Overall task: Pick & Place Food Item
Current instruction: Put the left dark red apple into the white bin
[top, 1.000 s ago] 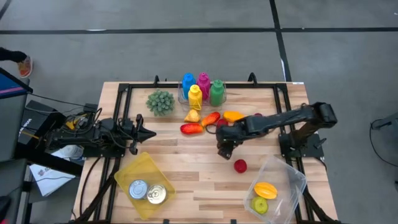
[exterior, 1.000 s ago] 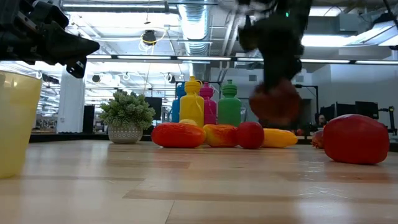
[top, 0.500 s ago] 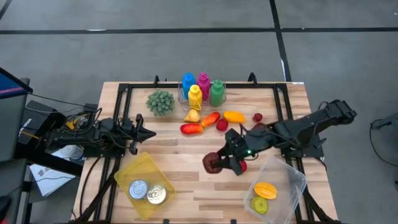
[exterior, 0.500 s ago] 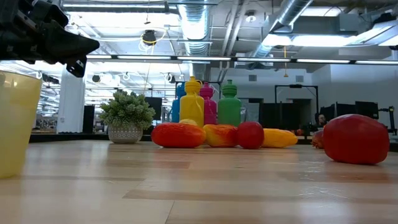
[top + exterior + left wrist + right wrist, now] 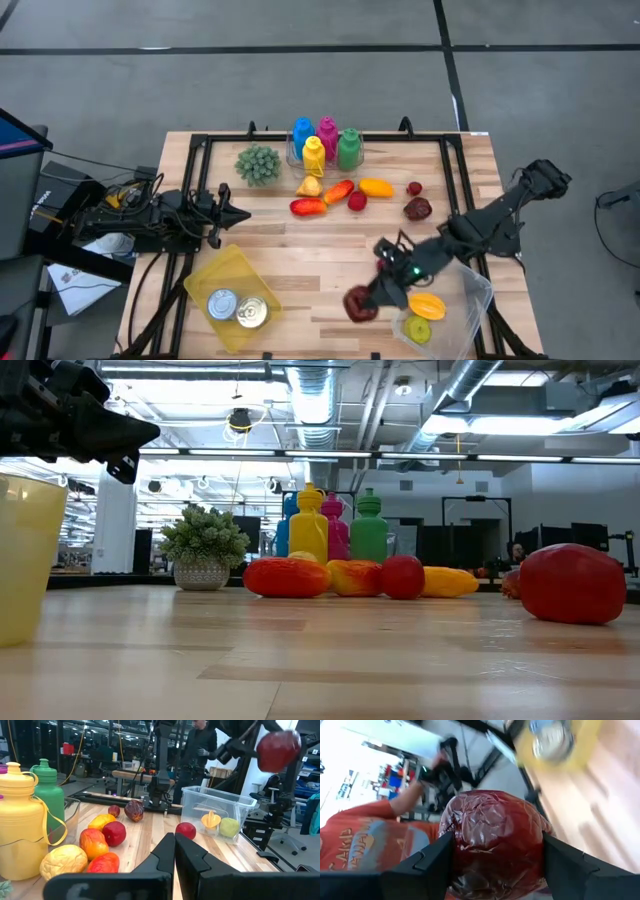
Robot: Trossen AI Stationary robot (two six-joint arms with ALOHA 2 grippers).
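Swung toward the table's near edge, my right gripper (image 5: 366, 303) pinches the dark red fruit (image 5: 360, 305) just beside the clear bin (image 5: 478, 290), release pending; left gripper (image 5: 232, 213), fingers pressed together, waits.

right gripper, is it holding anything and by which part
Yes: the right gripper holds a dark red fruit, clamped across its two sides.

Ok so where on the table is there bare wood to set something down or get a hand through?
Bare wood runs across the table middle, bordered by the yellow bin, the produce row and the clear container. The back edge is crowded with bottles, plant and produce. The right gripper, holding the dark red item, blocks the front right.
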